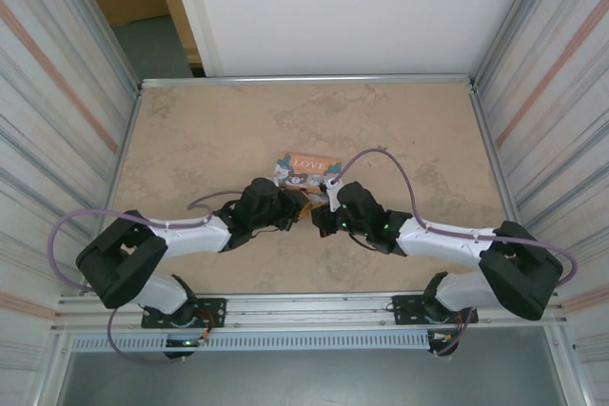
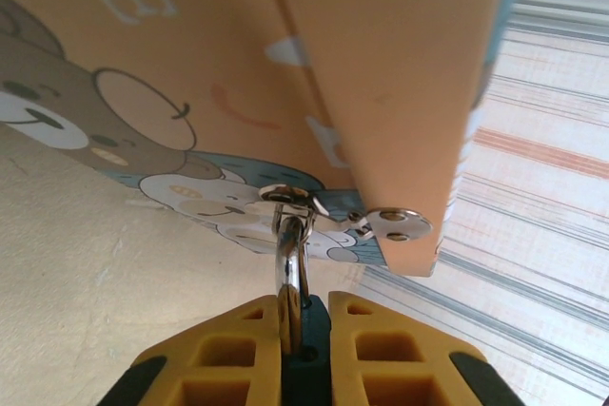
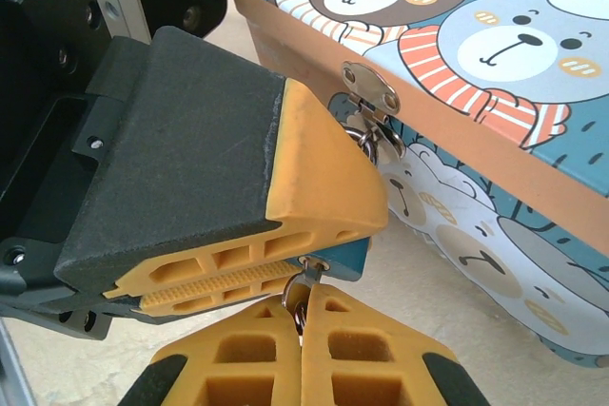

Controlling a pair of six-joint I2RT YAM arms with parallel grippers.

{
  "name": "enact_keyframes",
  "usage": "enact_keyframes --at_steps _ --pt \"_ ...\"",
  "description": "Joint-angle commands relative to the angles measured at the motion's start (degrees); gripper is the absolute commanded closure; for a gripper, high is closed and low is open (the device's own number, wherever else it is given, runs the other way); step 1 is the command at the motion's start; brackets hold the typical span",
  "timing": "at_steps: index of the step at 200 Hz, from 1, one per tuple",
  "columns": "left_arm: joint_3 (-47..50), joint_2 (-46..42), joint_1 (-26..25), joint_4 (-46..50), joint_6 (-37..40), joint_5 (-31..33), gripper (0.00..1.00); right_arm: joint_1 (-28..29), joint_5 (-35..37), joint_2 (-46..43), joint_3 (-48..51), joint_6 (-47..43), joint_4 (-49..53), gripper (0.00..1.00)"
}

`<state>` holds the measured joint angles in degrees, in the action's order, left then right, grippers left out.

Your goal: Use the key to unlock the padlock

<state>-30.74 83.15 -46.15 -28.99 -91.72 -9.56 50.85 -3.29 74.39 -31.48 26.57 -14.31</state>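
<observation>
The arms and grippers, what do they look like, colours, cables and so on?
The left arm and right arm have white links and black joints; a purple cable loops along each. The fingers are black with yellow-orange tips moulded in a hollow grid.

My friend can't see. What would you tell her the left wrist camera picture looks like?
The left gripper has its yellow jaws shut on the padlock, whose silver shackle hooks through the metal hasp of an orange tin box painted with cartoon bears. A beige table shows at the lower left.
</observation>
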Motion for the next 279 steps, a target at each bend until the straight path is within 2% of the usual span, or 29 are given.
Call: enact_keyframes --at_steps 1,57,74,106,146,173,229,279 --pt "1.2 0.8 -0.5 -1.0 2.0 0.2 0.89 -3.4 5.1 0.6 1.1 0.5 -1.6 1.00" --pt "2.0 -1.9 -0.2 2.2 3.7 2.2 0.60 -5.5 2.8 1.4 0.1 2.6 2.7 1.00" --pt "2.4 -3.9 0.6 4.0 4.6 2.0 0.56 -6.2 1.8 1.2 0.1 3.3 3.4 1.00" --pt "2.5 -9.2 1.8 9.7 7.8 2.7 0.53 -7.9 -1.5 -0.2 0.4 6.1 4.5 1.00" --pt "-0.7 -17.2 2.2 22.4 15.5 7.2 0.51 -11.2 -7.0 -3.8 4.7 15.2 1.5 1.00" --pt "-2.9 -21.4 2.2 29.0 19.4 10.3 0.50 -13.1 -7.9 -6.5 7.4 21.3 1.8 1.00" --pt "-3.0 -27.2 2.2 33.6 21.6 14.0 0.50 -15.0 -10.5 -7.3 12.4 29.8 -1.6 1.00" --pt "-2.6 -29.5 2.2 35.3 21.6 15.6 0.50 -15.4 -9.8 -6.7 13.4 32.2 -2.0 1.00"
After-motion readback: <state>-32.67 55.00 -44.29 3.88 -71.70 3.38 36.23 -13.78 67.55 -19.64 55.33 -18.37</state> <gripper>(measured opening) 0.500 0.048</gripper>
